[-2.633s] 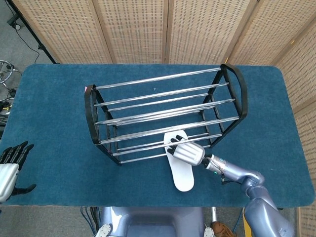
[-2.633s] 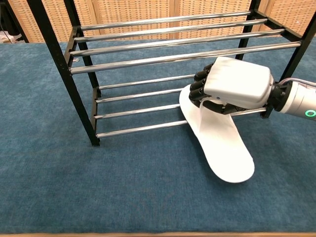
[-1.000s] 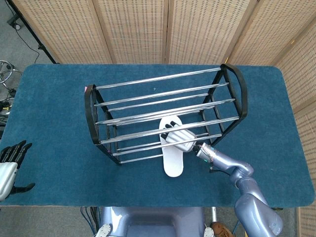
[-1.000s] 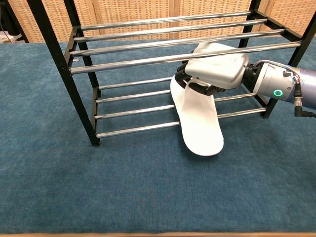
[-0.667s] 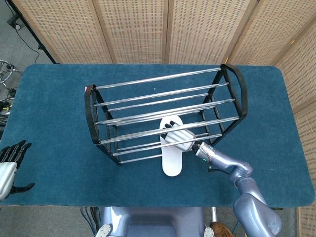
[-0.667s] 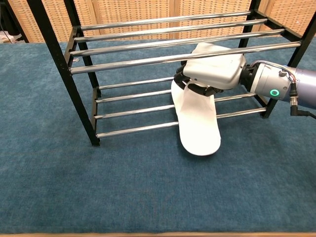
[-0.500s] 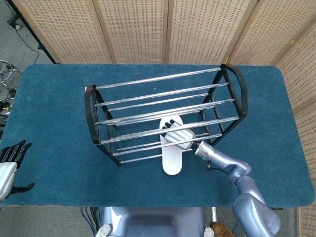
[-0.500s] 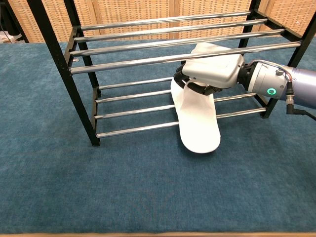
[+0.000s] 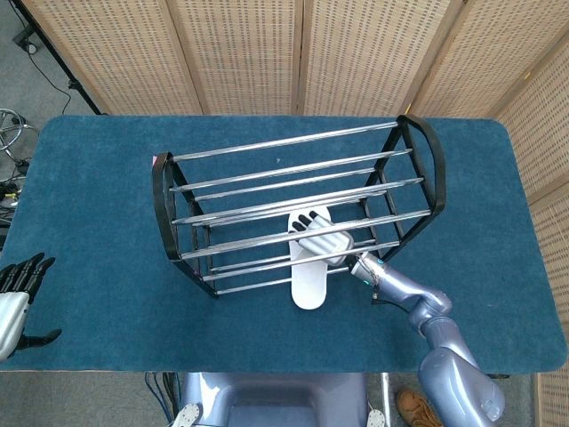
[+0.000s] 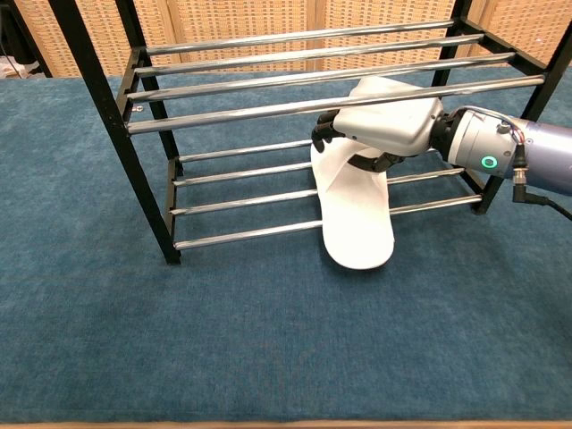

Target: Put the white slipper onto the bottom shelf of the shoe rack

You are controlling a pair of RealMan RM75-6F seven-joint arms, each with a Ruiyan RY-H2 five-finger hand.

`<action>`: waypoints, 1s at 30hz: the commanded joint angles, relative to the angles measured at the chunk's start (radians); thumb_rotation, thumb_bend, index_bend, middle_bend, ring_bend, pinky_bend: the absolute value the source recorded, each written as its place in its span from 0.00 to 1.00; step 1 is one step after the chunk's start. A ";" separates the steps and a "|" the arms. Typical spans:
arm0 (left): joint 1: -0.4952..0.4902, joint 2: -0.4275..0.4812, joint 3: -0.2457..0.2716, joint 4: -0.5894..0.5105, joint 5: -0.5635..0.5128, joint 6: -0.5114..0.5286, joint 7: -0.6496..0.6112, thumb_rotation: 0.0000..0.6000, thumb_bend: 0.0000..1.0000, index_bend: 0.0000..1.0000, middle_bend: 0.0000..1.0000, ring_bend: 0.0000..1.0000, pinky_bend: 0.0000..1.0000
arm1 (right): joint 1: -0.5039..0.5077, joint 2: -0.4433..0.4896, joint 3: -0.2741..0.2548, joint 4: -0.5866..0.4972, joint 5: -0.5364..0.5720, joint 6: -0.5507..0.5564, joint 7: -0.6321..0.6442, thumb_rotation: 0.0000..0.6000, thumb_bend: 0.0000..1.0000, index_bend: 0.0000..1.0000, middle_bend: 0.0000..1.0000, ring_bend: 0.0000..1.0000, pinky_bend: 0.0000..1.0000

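Observation:
The white slipper (image 10: 356, 223) (image 9: 310, 283) lies partly on the bottom shelf bars of the black and chrome shoe rack (image 10: 134, 116) (image 9: 164, 203), its heel end sticking out over the blue table. My right hand (image 10: 384, 125) (image 9: 324, 240) reaches in under the upper bars and grips the slipper's toe end. Its dark fingers curl over the front of the strap. My left hand (image 9: 16, 294) hangs open at the table's near left corner, holding nothing, and appears only in the head view.
The rack stands mid-table on the blue cloth (image 9: 98, 178). Its upper chrome bars (image 10: 340, 98) run just above my right hand. Wicker screens (image 9: 240, 53) close off the back. Open carpet lies in front of the rack.
My right hand has pushed the slipper further into the rack and turned it straighter; its heel end has slid in towards the bottom bars. The left hand has stayed put.

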 commanded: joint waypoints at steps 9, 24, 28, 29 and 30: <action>0.001 0.000 0.003 -0.001 0.010 0.001 -0.001 1.00 0.09 0.00 0.00 0.00 0.00 | -0.011 0.011 0.002 -0.014 0.004 0.027 -0.003 1.00 0.25 0.22 0.21 0.22 0.47; 0.002 0.001 0.013 -0.004 0.037 0.000 -0.002 1.00 0.09 0.00 0.00 0.00 0.00 | -0.077 0.023 -0.016 -0.048 -0.014 0.130 -0.012 1.00 0.25 0.24 0.22 0.22 0.47; 0.002 0.002 0.014 -0.003 0.043 0.001 -0.004 1.00 0.09 0.00 0.00 0.00 0.00 | -0.097 0.029 -0.021 -0.056 -0.018 0.156 -0.006 1.00 0.25 0.24 0.22 0.22 0.47; 0.002 0.002 0.014 -0.003 0.044 0.001 -0.005 1.00 0.09 0.00 0.00 0.00 0.00 | -0.102 0.031 -0.024 -0.056 -0.021 0.162 -0.006 1.00 0.25 0.24 0.22 0.22 0.47; 0.003 0.002 0.014 -0.003 0.045 0.001 -0.005 1.00 0.09 0.00 0.00 0.00 0.00 | -0.107 0.033 -0.026 -0.056 -0.023 0.168 -0.006 1.00 0.25 0.25 0.23 0.22 0.47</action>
